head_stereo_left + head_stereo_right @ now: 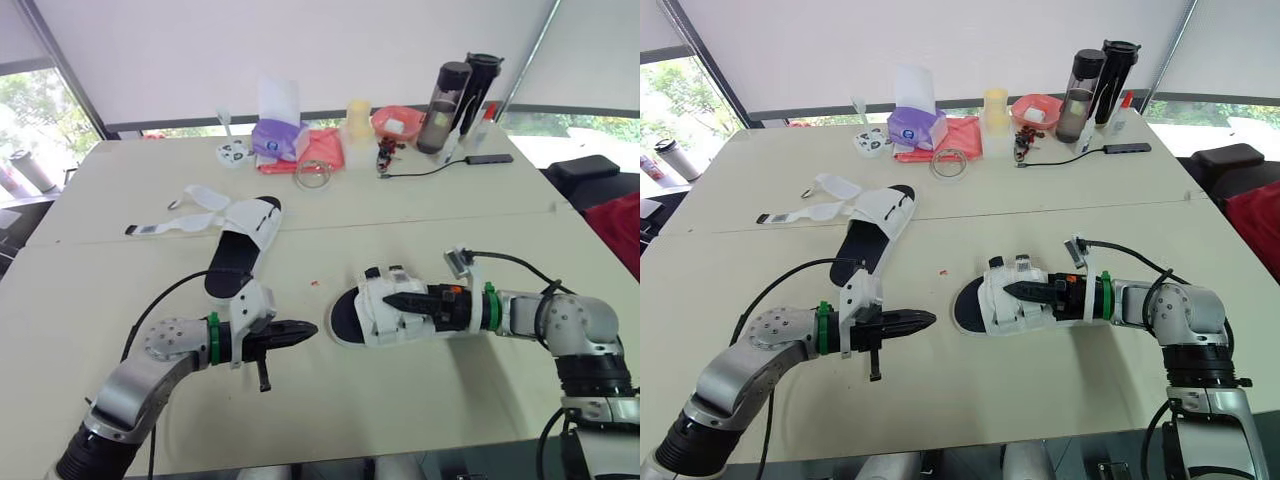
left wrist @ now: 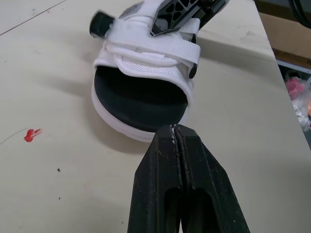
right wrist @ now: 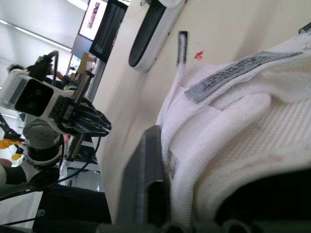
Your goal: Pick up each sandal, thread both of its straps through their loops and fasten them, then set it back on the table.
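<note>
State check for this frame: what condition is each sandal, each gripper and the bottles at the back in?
Far sandal: flat on the table, straps loose and splayed out.
Near sandal: on the table, straps lying across its upper; fastening unclear.
Left gripper: shut, empty, pointing at the near sandal.
Right gripper: closing on the near sandal's upper.
Dark bottles: upright, capped.

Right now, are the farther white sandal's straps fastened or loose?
Loose: the farther white, black-soled sandal lies with its white fabric straps splayed flat across the beige table, not threaded through any loop.
</note>
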Controlling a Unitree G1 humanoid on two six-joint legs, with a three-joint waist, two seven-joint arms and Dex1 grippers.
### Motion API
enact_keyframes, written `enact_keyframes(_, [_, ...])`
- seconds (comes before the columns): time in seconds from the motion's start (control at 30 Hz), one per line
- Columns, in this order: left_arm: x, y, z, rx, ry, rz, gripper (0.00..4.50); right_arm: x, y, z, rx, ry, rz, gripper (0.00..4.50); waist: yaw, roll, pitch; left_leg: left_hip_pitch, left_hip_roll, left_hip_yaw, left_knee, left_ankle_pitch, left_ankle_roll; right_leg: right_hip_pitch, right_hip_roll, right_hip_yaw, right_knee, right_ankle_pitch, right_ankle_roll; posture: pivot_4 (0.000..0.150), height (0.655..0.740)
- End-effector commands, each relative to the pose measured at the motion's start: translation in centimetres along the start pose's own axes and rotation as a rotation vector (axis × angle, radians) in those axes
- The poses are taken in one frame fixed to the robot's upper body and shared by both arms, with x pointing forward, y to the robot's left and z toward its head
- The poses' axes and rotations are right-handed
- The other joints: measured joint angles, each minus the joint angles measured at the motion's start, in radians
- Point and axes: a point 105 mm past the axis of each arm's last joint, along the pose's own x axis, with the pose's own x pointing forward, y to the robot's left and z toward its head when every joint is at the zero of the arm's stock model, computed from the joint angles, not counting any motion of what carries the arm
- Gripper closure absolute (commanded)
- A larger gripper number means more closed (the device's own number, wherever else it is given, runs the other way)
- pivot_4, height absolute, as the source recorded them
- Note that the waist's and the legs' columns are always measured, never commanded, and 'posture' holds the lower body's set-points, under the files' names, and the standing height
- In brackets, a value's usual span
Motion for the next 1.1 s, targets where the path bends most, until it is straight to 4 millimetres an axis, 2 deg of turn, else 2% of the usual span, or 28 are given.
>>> enact_keyframes(0.03, [0.5,0.1,0.3,0.028,-0.022,0.007,4.50,-0.1,1.1,1.2,-0.053,-0.052,0.029,4.49,0.001,0.000,0.000,0.000,0.000,0.000,0.000,0.000,0.000,0.000,0.000,0.000,0.000,0.000,0.000,0.150,0.7400])
enact_keyframes(0.13, [0.8,0.2,0.3,0.032,-0.029,0.005,4.50,-0.9,2.0,2.1,-0.046,-0.141,0.058,4.49,0.001,0.000,0.000,0.000,0.000,0.000,0.000,0.000,-0.001,0.000,0.000,0.000,0.000,0.000,0.000,0.150,0.7400])
enact_keyframes(0.3, [1.3,0.6,1.3,0.048,-0.075,0.019,4.50,-3.9,2.7,7.2,-0.052,-0.480,0.004,4.49,0.002,0.001,0.001,0.000,0.000,0.000,0.000,0.001,-0.001,-0.001,0.000,0.001,0.002,0.001,0.001,0.150,0.7400])
enact_keyframes(0.43, [2.1,1.2,3.0,0.065,-0.140,0.053,4.50,-7.2,1.5,11.1,-0.002,-0.823,-0.210,4.49,0.002,0.001,0.001,0.000,0.000,0.000,0.000,0.001,-0.002,-0.001,0.000,0.001,0.002,0.001,0.002,0.150,0.7400])
enact_keyframes(0.53, [3.0,1.8,4.2,0.079,-0.185,0.086,4.50,-10.0,0.0,12.8,0.110,-1.072,-0.400,4.49,0.002,0.001,0.001,0.000,-0.001,0.000,0.000,0.002,-0.003,-0.002,-0.001,0.001,0.006,0.001,0.002,0.150,0.7400])
enact_keyframes(0.67, [3.9,2.3,5.1,0.080,-0.230,0.124,4.50,-12.4,-2.1,13.2,0.277,-1.290,-0.597,4.49,-0.003,0.001,0.001,0.000,-0.001,0.001,-0.001,0.003,-0.004,-0.006,-0.001,0.001,0.012,0.001,0.002,0.150,0.7400])
enact_keyframes(0.8, [4.4,2.4,5.3,0.069,-0.246,0.133,4.50,-13.0,-3.5,12.8,0.351,-1.367,-0.710,4.49,-0.014,0.004,0.001,0.000,-0.001,0.002,-0.001,0.005,-0.006,-0.007,-0.001,0.001,0.014,0.001,0.002,0.150,0.7400])
enact_keyframes(0.9, [5.0,2.4,5.2,0.063,-0.255,0.142,4.50,-13.6,-6.0,11.8,0.455,-1.456,-0.849,4.49,-0.029,0.004,0.001,0.000,-0.001,0.002,-0.001,0.006,-0.005,-0.007,-0.001,0.002,0.016,0.001,0.002,0.150,0.7400])
enact_keyframes(0.97, [5.3,2.5,5.2,0.059,-0.265,0.154,4.50,-13.1,-7.8,10.8,0.526,-1.469,-0.909,4.49,-0.031,0.004,0.001,0.002,-0.001,0.003,-0.001,0.006,-0.005,-0.007,-0.001,0.002,0.017,0.001,0.002,0.150,0.7400])
enact_keyframes(1.1, [5.6,2.4,5.1,0.060,-0.268,0.155,4.50,-12.1,-9.1,10.4,0.559,-1.460,-0.904,4.49,-0.034,0.005,0.002,0.005,-0.001,0.005,-0.001,0.007,-0.004,-0.007,0.000,0.006,0.022,0.001,0.002,0.150,0.7400])
